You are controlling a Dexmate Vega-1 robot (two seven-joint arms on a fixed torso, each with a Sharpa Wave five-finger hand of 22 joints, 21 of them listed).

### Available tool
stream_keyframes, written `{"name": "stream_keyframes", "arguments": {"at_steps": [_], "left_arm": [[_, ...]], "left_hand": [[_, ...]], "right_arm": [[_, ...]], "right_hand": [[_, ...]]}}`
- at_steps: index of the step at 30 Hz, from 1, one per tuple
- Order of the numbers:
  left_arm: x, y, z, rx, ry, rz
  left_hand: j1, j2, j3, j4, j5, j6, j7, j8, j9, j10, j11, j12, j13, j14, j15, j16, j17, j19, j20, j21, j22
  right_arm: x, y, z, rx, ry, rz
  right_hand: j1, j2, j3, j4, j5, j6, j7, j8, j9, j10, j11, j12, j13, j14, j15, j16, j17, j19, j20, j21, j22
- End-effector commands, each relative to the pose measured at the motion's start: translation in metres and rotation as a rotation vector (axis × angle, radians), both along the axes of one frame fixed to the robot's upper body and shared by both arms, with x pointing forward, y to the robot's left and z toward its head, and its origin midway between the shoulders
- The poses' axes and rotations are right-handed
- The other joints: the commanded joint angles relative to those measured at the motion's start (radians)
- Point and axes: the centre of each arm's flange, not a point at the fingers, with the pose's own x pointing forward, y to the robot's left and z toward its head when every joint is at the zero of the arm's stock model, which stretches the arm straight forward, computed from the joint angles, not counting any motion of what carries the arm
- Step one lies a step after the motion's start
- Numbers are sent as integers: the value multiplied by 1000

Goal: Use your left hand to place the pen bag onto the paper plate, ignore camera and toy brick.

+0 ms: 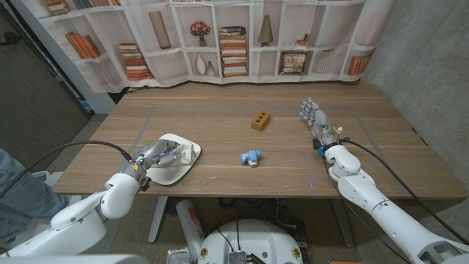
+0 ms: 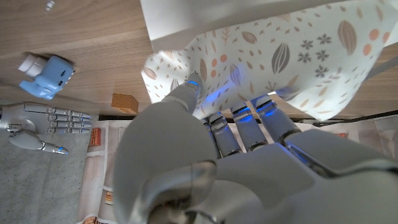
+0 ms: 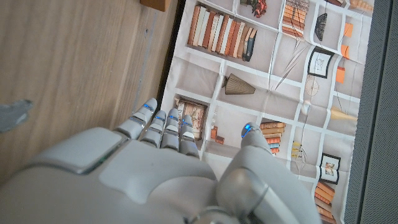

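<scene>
Wooden table: left hand seemingly grips the pen bag over the paper plate; right hand waits open, empty.

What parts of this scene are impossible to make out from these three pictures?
- Pen bag: the left hand covers its lower part in the left wrist view, so whether the fingers still grip it is unclear.
- Paper plate: in the head view the left hand and the bag hide much of it.
- Camera: too small in the head view for detail.
- Toy brick: cut off by the right wrist picture's edge.
</scene>
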Motion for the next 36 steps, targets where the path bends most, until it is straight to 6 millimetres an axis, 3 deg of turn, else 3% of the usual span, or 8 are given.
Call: {"name": "stream_keyframes", "arguments": {"at_steps": [1, 12, 26, 36], "left_arm": [[-2, 0, -5, -6, 18, 17], [-3, -2, -1, 10, 18, 26], [1, -4, 4, 23, 35, 37], [4, -5, 4, 16, 47, 41]], "left_hand": [[-8, -8, -7, 2, -2, -17, 3, -9, 2, -17, -1, -3, 5, -14, -102, -5, 5, -11, 3, -4, 2], [-23, -19, -20, 5, -2, -100, 3, -45, 3, -97, 10, -14, 7, -97, -76, -24, 3, -54, 24, -18, 3], [-42, -32, -36, 10, 4, -157, 0, -67, 5, -174, 13, -18, 0, -176, -57, -34, -7, -112, 51, -40, 3], [-88, -55, -66, 28, 10, -187, -9, -75, 6, -227, 22, -16, -8, -244, -33, -36, -17, -193, 93, -75, 3]], "right_arm": [[1, 1, -3, 0, 8, 7], [0, -2, -5, 2, 7, 2], [2, -3, -6, 5, 13, 3], [4, -4, -4, 1, 14, 4]], "right_hand": [[5, 11, -3, 1, -2, 8, -4, 0, 2, 9, 1, -1, 4, 12, 1, -1, 3, 9, -28, -4, 3], [5, 12, -3, 1, -3, 8, -4, 0, 2, 10, 0, -1, 4, 13, 0, -1, 3, 10, -27, -6, 3], [5, 12, -4, 1, -2, 9, -4, 0, 2, 11, -1, -1, 4, 13, 0, -2, 3, 11, -26, -9, 3], [5, 13, -5, 1, -2, 9, -6, 0, 2, 11, 0, -1, 4, 13, 0, -2, 3, 11, -26, -12, 3]]}}
